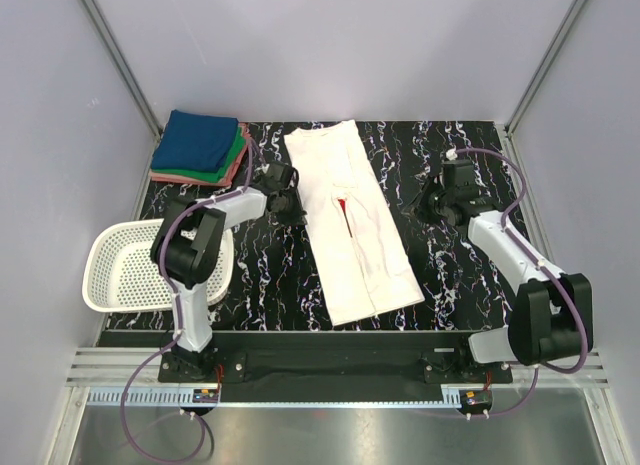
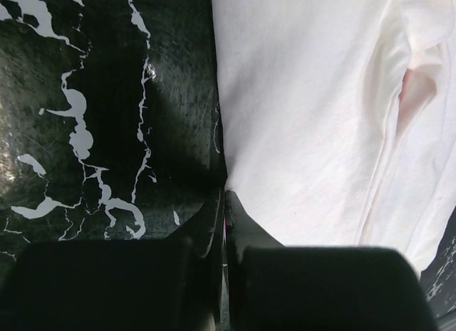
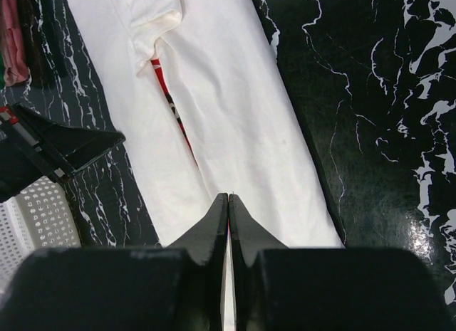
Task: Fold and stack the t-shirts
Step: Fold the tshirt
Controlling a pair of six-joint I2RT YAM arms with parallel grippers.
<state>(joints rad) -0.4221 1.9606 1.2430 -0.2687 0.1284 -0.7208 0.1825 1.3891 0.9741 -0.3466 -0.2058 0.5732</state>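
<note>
The white t-shirt (image 1: 350,220) lies flat on the black marbled table, folded lengthwise into a long strip; a sliver of its red print (image 1: 343,200) shows in the middle slit. It also shows in the left wrist view (image 2: 306,96) and in the right wrist view (image 3: 214,110). My left gripper (image 1: 293,209) is shut, its tips (image 2: 226,194) at the shirt's left edge. My right gripper (image 1: 428,207) is shut and empty, right of the shirt and above the table (image 3: 228,197). A stack of folded shirts (image 1: 200,145), blue on top of green and pink, sits at the back left.
A white mesh basket (image 1: 130,270) stands at the table's left edge beside the left arm; it shows in the right wrist view (image 3: 35,217). Grey walls enclose the table (image 1: 460,275) on three sides.
</note>
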